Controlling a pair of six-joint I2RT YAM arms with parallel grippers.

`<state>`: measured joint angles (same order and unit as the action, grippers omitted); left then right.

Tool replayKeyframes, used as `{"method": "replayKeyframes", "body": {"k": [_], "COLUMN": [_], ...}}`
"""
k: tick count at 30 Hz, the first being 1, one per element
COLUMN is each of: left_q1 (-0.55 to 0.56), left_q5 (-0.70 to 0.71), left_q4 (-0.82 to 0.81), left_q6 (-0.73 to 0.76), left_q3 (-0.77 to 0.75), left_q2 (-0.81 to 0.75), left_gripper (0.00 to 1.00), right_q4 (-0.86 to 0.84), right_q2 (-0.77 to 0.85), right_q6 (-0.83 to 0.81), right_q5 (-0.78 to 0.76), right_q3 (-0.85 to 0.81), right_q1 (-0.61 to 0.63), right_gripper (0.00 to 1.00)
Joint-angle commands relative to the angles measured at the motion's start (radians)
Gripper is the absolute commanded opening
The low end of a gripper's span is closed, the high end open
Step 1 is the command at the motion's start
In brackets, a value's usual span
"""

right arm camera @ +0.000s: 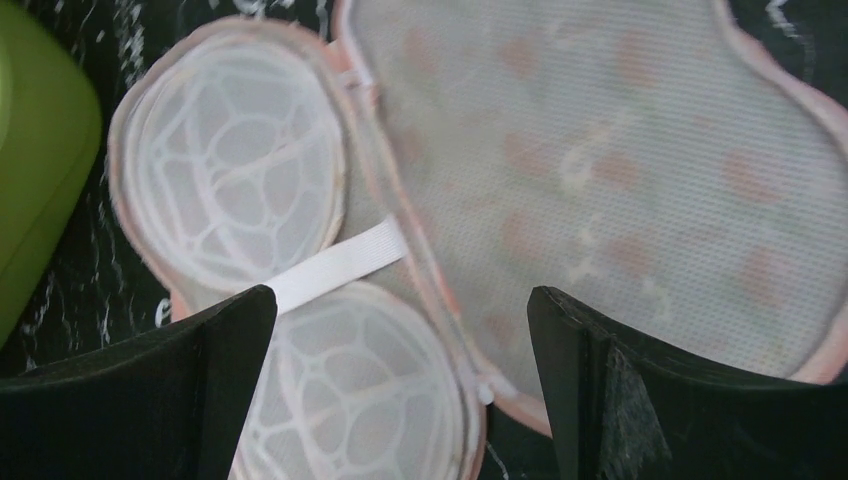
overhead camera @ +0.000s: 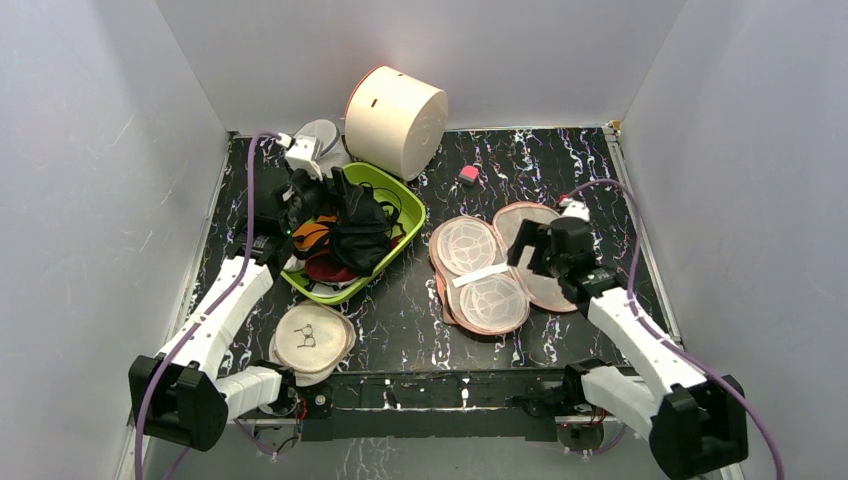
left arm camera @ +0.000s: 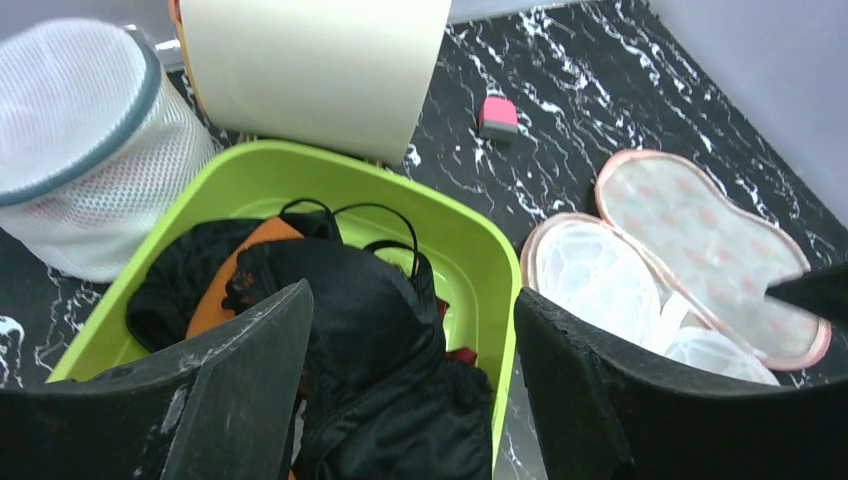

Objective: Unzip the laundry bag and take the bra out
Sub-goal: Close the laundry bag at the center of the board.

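Observation:
The laundry bag (overhead camera: 480,290) lies unzipped and spread flat on the table at centre right, its peach printed lid (right arm camera: 600,180) folded to the right and two white mesh cups with a white strap (right arm camera: 340,262) showing inside. It also shows in the left wrist view (left arm camera: 690,225). The black bra (overhead camera: 358,235) lies in the green basket (overhead camera: 400,190), on top of other garments. My left gripper (left arm camera: 410,300) is open just above the black bra (left arm camera: 370,300). My right gripper (right arm camera: 400,295) is open and empty, hovering over the bag's hinge side, near its white zipper pull (right arm camera: 487,393).
An orange-lined bra (left arm camera: 225,290) and a maroon one (overhead camera: 325,268) share the green basket (left arm camera: 300,160). A white mesh cylinder with a blue rim (left arm camera: 80,140) and a large cream cylinder (overhead camera: 395,120) stand behind it. A round cream pouch with a glasses drawing (overhead camera: 312,340) lies front left. A small pink object (overhead camera: 468,174) lies at the back.

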<state>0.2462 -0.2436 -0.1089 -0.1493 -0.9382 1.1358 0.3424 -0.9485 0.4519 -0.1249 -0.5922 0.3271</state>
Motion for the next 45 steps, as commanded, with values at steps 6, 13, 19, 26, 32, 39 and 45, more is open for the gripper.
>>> {"method": "replayKeyframes", "body": {"k": [6, 13, 19, 26, 32, 39, 45], "left_q1": [0.02, 0.027, 0.035, 0.038, 0.039, 0.045, 0.049], "left_q5": [-0.105, -0.076, -0.037, -0.047, -0.044, -0.035, -0.026], "left_q4": [-0.11, -0.106, -0.09, -0.088, -0.09, -0.087, -0.081], "left_q6": [-0.022, -0.006, 0.01, 0.001, 0.0, 0.008, 0.013], "left_q3": [0.052, 0.058, 0.057, 0.05, 0.054, 0.058, 0.057], "left_q2": [-0.067, -0.08, -0.095, -0.089, -0.092, -0.086, -0.066], "left_gripper": [0.75, 0.76, 0.77, 0.78, 0.78, 0.78, 0.79], "right_q4": [0.036, -0.003, -0.092, -0.197, -0.227, -0.198, -0.174], "right_q2": [-0.174, -0.215, -0.279, -0.351, -0.429, -0.526, -0.498], "right_q6": [0.08, 0.077, 0.057, -0.01, -0.07, -0.074, -0.067], "right_q5": [0.288, 0.134, -0.019, 0.012, 0.103, 0.092, 0.086], "right_q3": [-0.062, -0.063, -0.063, -0.069, -0.087, -0.107, -0.099], "right_q1": [-0.564, -0.661, -0.662, -0.662, -0.662, -0.662, -0.662], "right_gripper": [0.94, 0.89, 0.91, 0.73, 0.61, 0.44, 0.25]}}
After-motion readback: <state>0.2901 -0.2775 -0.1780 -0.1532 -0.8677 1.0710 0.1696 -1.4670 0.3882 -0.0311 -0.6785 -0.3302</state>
